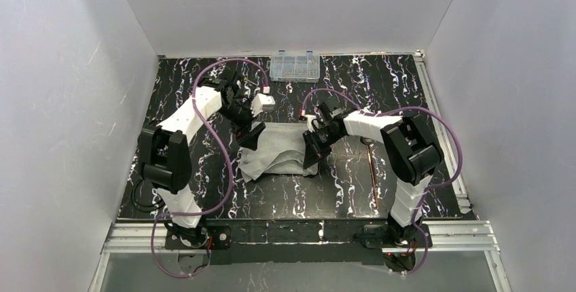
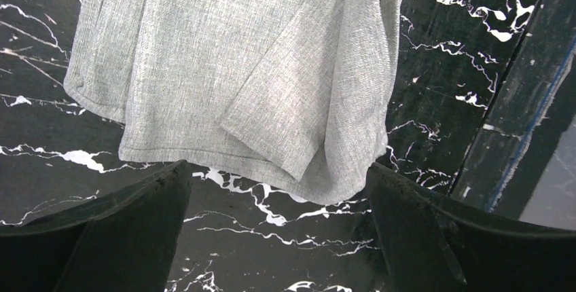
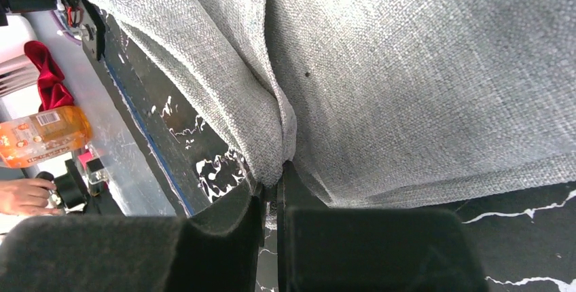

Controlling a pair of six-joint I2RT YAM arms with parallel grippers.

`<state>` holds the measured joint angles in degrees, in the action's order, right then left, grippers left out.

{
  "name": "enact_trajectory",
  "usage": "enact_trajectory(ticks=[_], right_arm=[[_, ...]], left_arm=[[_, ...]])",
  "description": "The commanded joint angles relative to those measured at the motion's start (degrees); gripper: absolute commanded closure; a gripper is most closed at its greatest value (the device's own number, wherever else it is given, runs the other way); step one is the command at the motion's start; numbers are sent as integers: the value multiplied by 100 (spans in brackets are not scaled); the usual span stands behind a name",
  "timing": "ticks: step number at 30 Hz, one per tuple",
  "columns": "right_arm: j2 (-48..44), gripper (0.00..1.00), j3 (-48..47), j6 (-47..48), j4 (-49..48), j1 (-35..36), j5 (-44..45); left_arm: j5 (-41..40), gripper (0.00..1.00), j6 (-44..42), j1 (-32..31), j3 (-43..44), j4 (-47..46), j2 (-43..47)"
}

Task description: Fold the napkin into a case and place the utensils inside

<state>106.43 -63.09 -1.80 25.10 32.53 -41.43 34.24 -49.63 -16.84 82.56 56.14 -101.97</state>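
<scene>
Utensils [image 1: 371, 176] lie right of centre, nearer the near edge of the tabletop. The folded napkin [image 1: 282, 153] lies mid-tabletop. The right end effector [image 3: 275, 183] is closed, pinching the napkin's right edge. The left end effector [image 2: 276, 170] is open at its left edge, holding nothing. A box [image 1: 294, 66] sits at the far edge.

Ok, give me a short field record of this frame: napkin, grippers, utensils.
napkin: partly folded, layered, mid table
left gripper: open at the napkin's edge, holding nothing
right gripper: shut on a napkin fold
utensils: on the table right of the napkin, not inside
box: far edge
</scene>
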Motion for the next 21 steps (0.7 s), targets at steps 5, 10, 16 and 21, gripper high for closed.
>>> enact_trajectory(ticks=[5, 10, 16, 21], right_arm=[[328, 99, -417, 86, 349, -194, -249], [554, 99, -606, 139, 570, -211, -350], [641, 99, -631, 39, 534, -212, -446], [642, 99, -648, -113, 442, -271, -559]], left_arm=[[-392, 2, -243, -935, -1267, -873, 1235], [-984, 2, -371, -1473, -2023, -1721, 1520], [-1813, 2, -241, -1884, -2545, -2803, 1614], [-2420, 2, -90, -2019, -2818, -3522, 1542]])
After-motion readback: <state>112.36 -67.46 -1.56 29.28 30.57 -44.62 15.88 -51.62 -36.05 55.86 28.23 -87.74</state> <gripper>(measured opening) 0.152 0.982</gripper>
